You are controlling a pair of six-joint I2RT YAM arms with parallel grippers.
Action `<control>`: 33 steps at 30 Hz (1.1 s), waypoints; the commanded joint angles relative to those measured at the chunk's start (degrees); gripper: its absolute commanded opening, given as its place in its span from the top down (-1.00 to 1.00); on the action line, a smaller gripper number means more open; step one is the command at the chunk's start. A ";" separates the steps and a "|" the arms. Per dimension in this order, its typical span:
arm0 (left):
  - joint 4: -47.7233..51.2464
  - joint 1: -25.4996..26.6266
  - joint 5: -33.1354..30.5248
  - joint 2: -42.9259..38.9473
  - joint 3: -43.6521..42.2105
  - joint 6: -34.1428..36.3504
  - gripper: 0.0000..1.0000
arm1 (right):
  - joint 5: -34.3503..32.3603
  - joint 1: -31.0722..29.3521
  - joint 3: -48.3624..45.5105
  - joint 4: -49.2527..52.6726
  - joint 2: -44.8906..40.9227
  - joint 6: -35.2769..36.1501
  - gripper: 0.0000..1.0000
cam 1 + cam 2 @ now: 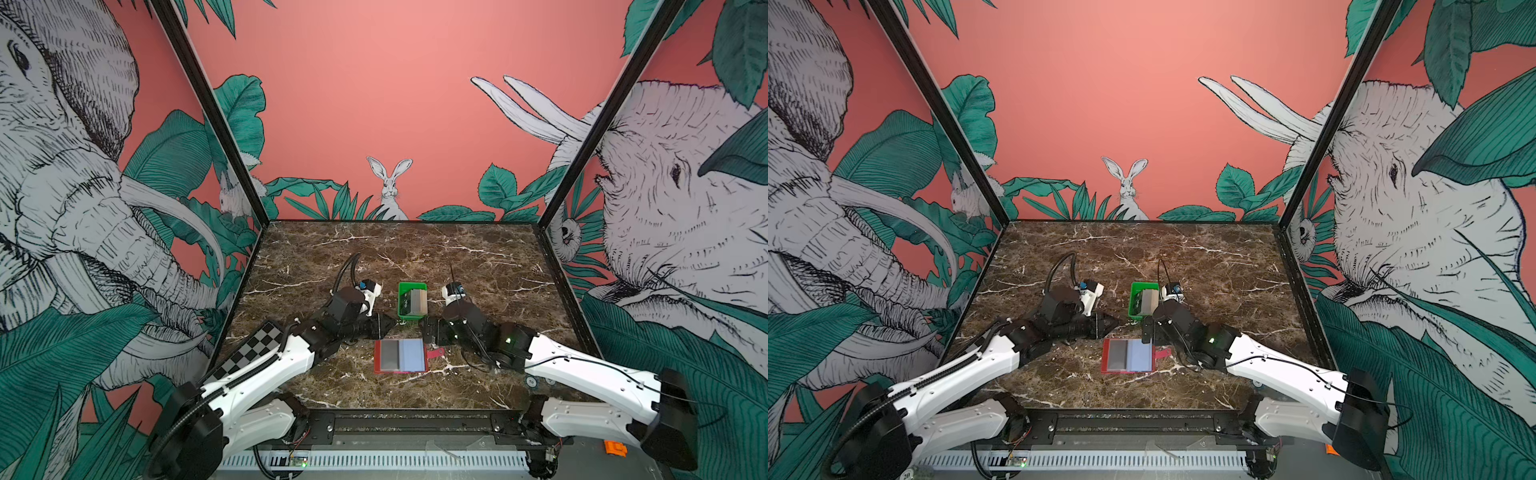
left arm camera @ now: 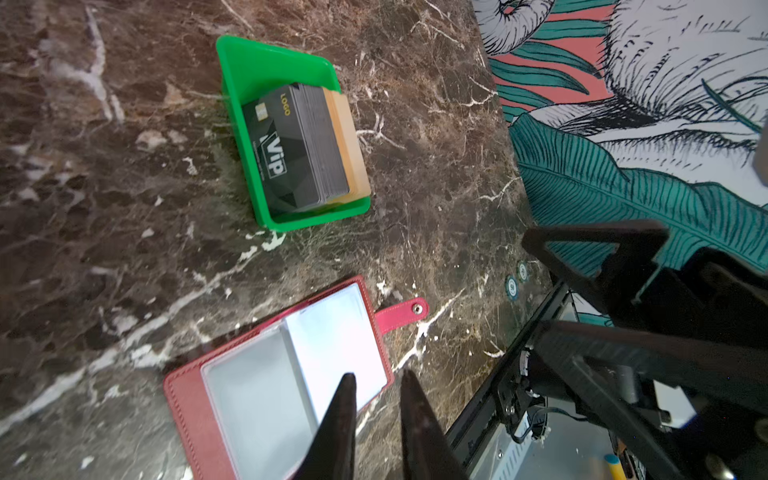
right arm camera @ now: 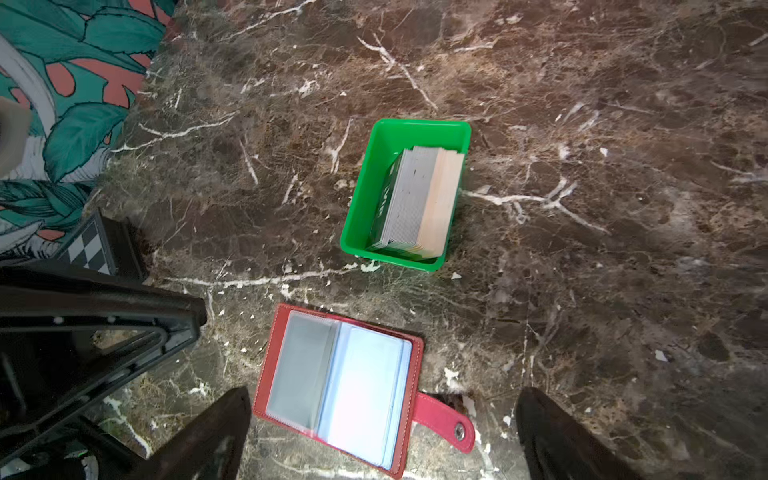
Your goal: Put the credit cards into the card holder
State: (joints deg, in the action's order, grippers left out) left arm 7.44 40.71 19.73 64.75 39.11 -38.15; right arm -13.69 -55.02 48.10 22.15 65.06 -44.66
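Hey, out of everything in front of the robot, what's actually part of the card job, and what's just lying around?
For the job: cards, stacked in the tray; card holder, open flat on the table.
Just lying about: the tray itself, only a bin for the cards; checkerboard on the left arm.

I saw the cards (image 2: 299,145) standing on edge in one stack, black VIP ones ahead of beige, against the tray's (image 1: 411,284) right wall toward its near end. The holder (image 1: 401,355) lay open and flat mid-table (image 1: 478,257) toward the front edge: red, with grey and blue pockets up and its tab out to the right.
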 commanded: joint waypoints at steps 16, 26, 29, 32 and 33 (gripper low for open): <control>8.02 -4.36 0.80 26.95 25.32 16.24 0.67 | 12.31 13.58 8.53 -0.95 11.38 5.63 -0.96; 10.79 -6.42 2.30 37.66 34.14 19.82 0.72 | 16.53 17.09 12.88 -3.76 18.97 5.60 -0.95; 10.52 -6.93 3.88 39.67 35.09 19.46 0.74 | 17.10 17.73 14.32 -3.83 20.90 5.20 -0.96; 8.34 -7.65 5.74 40.88 33.91 17.56 0.77 | 17.06 18.19 15.47 -3.79 23.05 4.98 -0.95; 7.19 -7.79 5.85 41.04 33.17 17.26 0.77 | 16.96 18.28 15.83 -3.65 23.76 4.88 -0.96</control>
State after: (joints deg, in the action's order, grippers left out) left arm 16.12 33.56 23.27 105.86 72.62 -20.47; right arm 2.63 -37.12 62.35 19.68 87.46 -39.46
